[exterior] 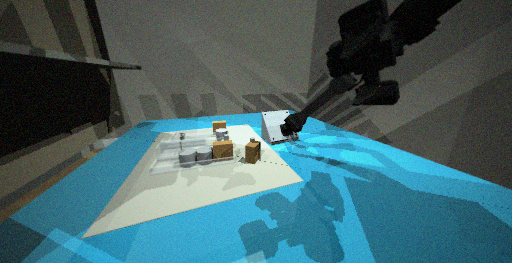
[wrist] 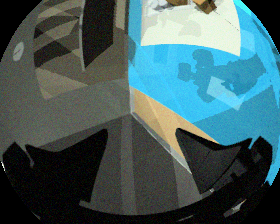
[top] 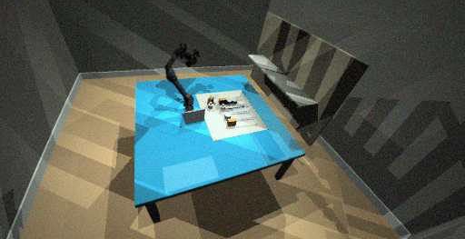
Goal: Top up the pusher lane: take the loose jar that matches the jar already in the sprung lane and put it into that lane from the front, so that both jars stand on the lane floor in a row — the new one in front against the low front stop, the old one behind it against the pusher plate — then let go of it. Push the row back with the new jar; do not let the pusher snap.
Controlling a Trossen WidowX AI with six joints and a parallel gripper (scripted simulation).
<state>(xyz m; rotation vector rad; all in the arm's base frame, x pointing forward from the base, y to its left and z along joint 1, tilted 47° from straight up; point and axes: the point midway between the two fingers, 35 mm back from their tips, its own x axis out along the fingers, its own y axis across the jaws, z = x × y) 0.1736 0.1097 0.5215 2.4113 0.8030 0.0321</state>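
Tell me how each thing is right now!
Hand: open, empty, high above the table.
Orange jar: upright, loose on the mat.
Orange jar: upright at the lanes.
Grey jars: upright, side by side at the lanes.
Far orange jar: upright, alone.

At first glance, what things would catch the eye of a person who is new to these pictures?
The bright blue table fills the middle of the brown floor, with a pale mat on its far half. On the mat stand small orange-brown and grey items in a cluster. The dark arm is raised high above the table, its open gripper holding nothing.
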